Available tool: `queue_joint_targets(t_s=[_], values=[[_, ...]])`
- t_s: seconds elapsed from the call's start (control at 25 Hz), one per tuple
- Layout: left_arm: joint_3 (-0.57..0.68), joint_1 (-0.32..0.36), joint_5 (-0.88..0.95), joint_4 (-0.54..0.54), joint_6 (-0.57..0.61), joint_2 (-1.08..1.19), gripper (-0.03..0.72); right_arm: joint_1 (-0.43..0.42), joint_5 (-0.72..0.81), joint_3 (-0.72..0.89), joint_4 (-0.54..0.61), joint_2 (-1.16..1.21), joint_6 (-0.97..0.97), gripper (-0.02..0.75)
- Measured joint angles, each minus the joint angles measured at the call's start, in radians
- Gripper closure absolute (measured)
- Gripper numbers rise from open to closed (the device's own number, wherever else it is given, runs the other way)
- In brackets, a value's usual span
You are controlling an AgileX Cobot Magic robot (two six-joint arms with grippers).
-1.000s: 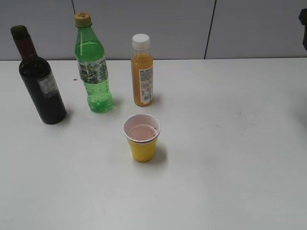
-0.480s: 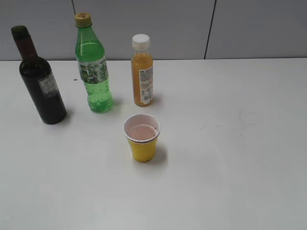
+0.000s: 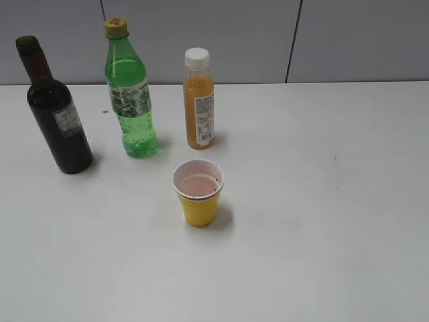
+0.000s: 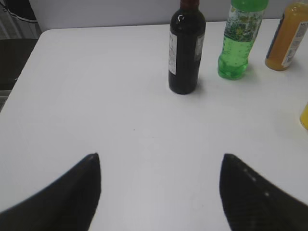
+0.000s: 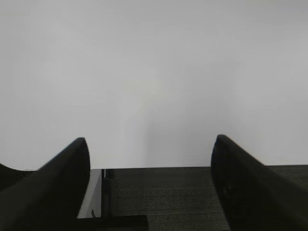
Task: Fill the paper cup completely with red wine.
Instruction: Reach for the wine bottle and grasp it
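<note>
The yellow paper cup (image 3: 198, 194) stands near the middle of the white table (image 3: 322, 201), and its white inside shows a pale reddish surface below the rim. The red wine fills the dark glass bottle (image 3: 57, 121), upright at the back left. In the left wrist view that bottle (image 4: 186, 50) stands far ahead and a sliver of the cup (image 4: 304, 117) shows at the right edge. My left gripper (image 4: 161, 156) is open over bare table. My right gripper (image 5: 150, 139) is open at the table's edge with nothing between its fingers. Neither gripper appears in the exterior view.
A green soda bottle (image 3: 129, 94) and an orange juice bottle (image 3: 199, 100) stand upright behind the cup, to the right of the wine bottle. The right wrist view shows the table's edge (image 5: 159, 167) with dark floor below it.
A dark part of the right arm at the upper right edge of the exterior view has gone out of sight. The bottles and cup have not moved.
</note>
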Motion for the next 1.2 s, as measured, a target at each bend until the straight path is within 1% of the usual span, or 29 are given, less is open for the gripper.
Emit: queue_joint_targets(t_s=[0.08,0.24,0.4,0.8,1.2], values=[[0.000,0.000,0.000,0.000,0.000,0.000,0.106,0.000,-0.022,0.059,0.007,-0.067,0.000,0.146],[0.000,0.000,0.000,0.000,0.000,0.000,0.106,0.000,-0.077,0.163,0.071,-0.184,0.002,0.146],[0.000,0.000,0.000,0.000,0.000,0.000,0.106,0.000,-0.096,0.232,0.100,-0.282,0.002,0.146],[0.000,0.000,0.000,0.000,0.000,0.000,0.106,0.000,-0.112,0.235,0.102,-0.539,0.002,0.146],[0.000,0.000,0.000,0.000,0.000,0.000,0.106,0.000,-0.111,0.238,0.102,-0.875,0.002,0.146]])
